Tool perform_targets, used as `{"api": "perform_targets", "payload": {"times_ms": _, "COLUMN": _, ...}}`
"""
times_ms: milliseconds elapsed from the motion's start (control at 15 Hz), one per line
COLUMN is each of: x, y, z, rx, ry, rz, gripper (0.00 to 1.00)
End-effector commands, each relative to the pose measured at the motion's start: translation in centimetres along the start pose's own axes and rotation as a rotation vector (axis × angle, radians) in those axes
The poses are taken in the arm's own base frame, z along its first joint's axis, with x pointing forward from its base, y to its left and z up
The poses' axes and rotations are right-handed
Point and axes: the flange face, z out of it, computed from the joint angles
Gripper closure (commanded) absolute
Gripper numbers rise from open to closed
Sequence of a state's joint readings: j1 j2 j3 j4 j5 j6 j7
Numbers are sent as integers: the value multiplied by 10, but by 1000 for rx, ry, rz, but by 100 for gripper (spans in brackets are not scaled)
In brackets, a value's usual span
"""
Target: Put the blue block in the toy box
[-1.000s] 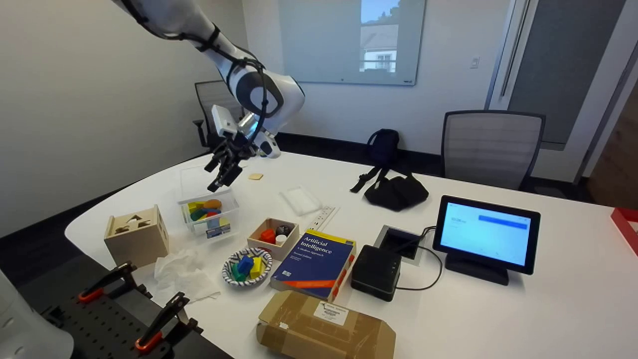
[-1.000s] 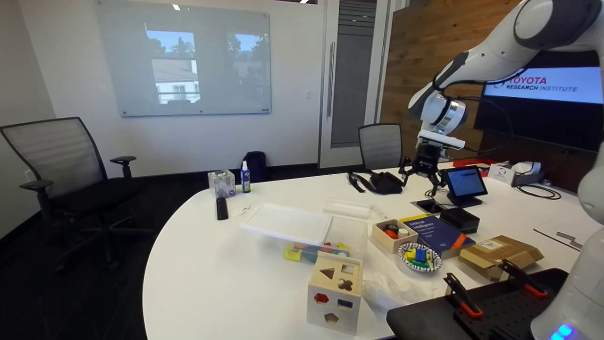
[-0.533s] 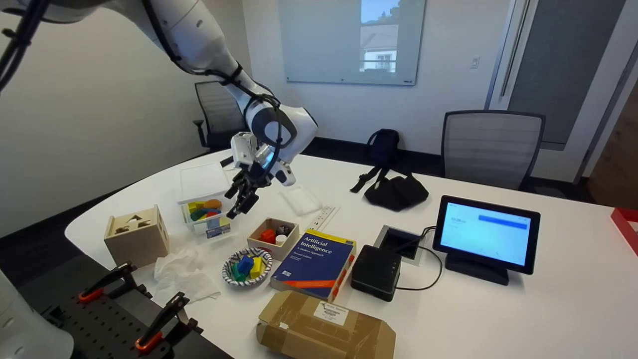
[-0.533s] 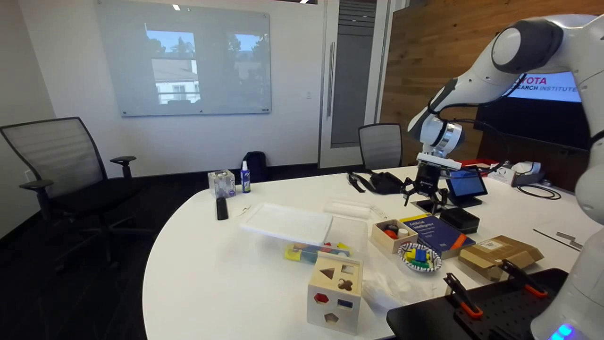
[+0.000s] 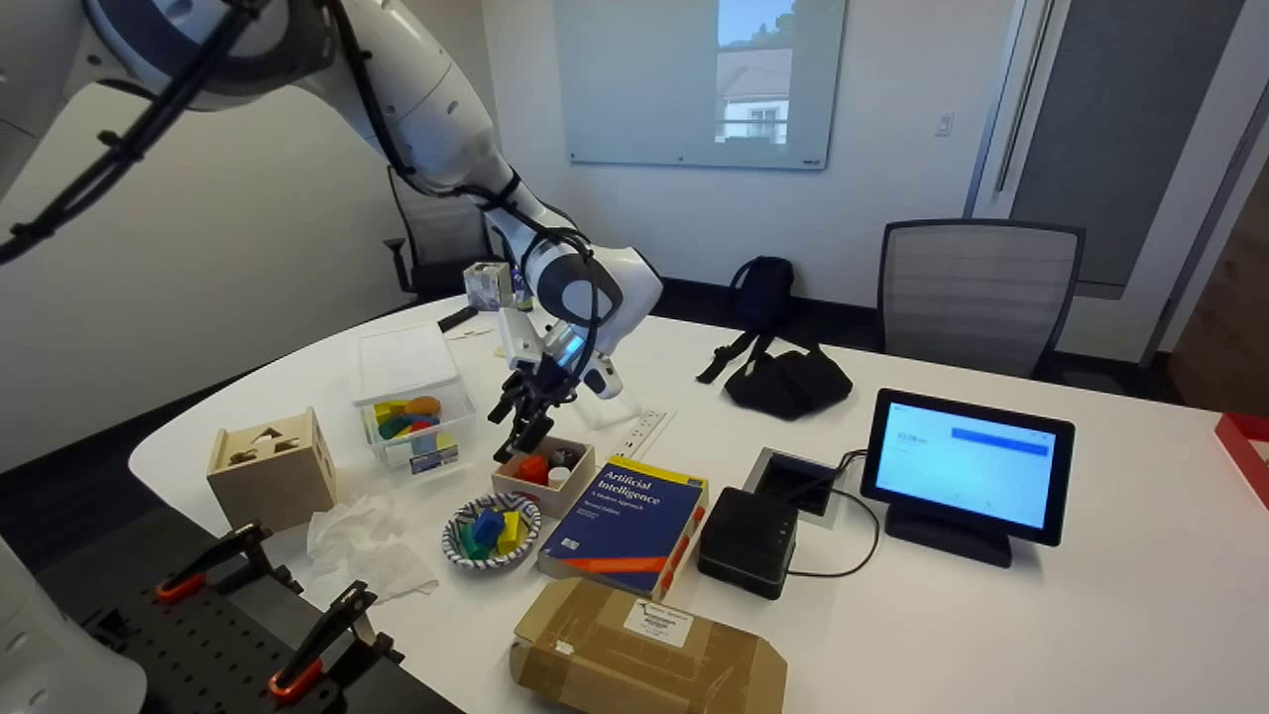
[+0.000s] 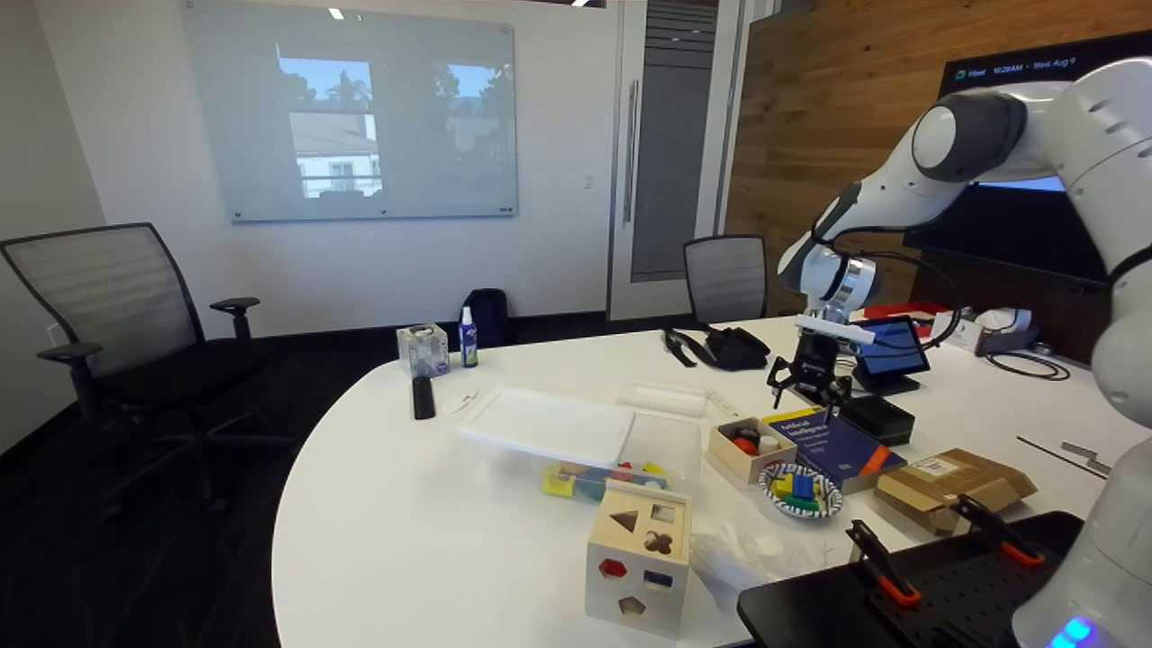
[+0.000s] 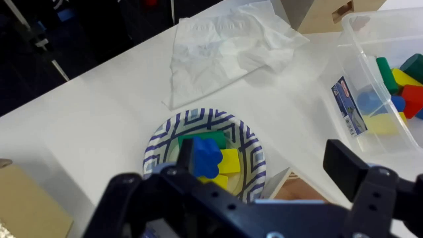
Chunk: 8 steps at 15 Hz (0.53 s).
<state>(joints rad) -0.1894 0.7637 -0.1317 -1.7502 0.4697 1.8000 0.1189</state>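
The blue block (image 5: 488, 527) lies on top of green and yellow pieces in a patterned bowl (image 5: 451, 540). In the wrist view the blue block (image 7: 207, 158) is clover-shaped and partly covered by one finger. It also shows in an exterior view (image 6: 803, 487). The toy box (image 5: 273, 481), a light-wood cube with cut-out holes, stands near the table edge; it also shows in an exterior view (image 6: 639, 576), and only a corner shows in the wrist view (image 7: 319, 18). My gripper (image 5: 505, 433) is open and empty, above the small wooden tray, near the bowl. In the wrist view the fingers (image 7: 266, 162) are wide apart.
A clear tub (image 5: 421, 426) of blocks stands beside the toy box. An open wooden tray (image 5: 585, 471), a blue book (image 5: 630, 526), a cardboard package (image 5: 649, 650) and a crumpled tissue (image 5: 367, 550) lie around the bowl. Clamps (image 5: 327, 645) stand at the base.
My gripper, open throughout, has come down and moved from above the clear tub toward the wooden tray and bowl, as an exterior view shows. The blocks and box have not moved.
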Motion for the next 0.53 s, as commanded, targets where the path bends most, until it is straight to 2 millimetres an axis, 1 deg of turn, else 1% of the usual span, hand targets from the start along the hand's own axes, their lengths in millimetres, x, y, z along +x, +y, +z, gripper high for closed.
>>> {"api": "perform_targets", "payload": {"times_ms": 0, "x": 20, "y": -3, "z": -1, "rx": -3, "ry": -9, "rz": 7, "gripper": 0}}
{"api": "perform_targets", "payload": {"times_ms": 200, "x": 29, "y": -6, "z": 2, "rx": 13, "ry": -16, "rz": -4, "gripper": 0}}
{"api": "perform_targets", "payload": {"times_ms": 333, "x": 35, "y": -12, "z": 2, "rx": 66, "ry": 5, "rz": -50, "gripper": 0}}
{"api": "perform_targets", "payload": {"times_ms": 400, "x": 31, "y": -5, "z": 7, "rx": 27, "ry": -3, "rz": -18, "gripper": 0}}
{"api": "perform_targets", "payload": {"times_ms": 467, "x": 32, "y": -7, "z": 7, "rx": 37, "ry": -3, "rz": -27, "gripper": 0}}
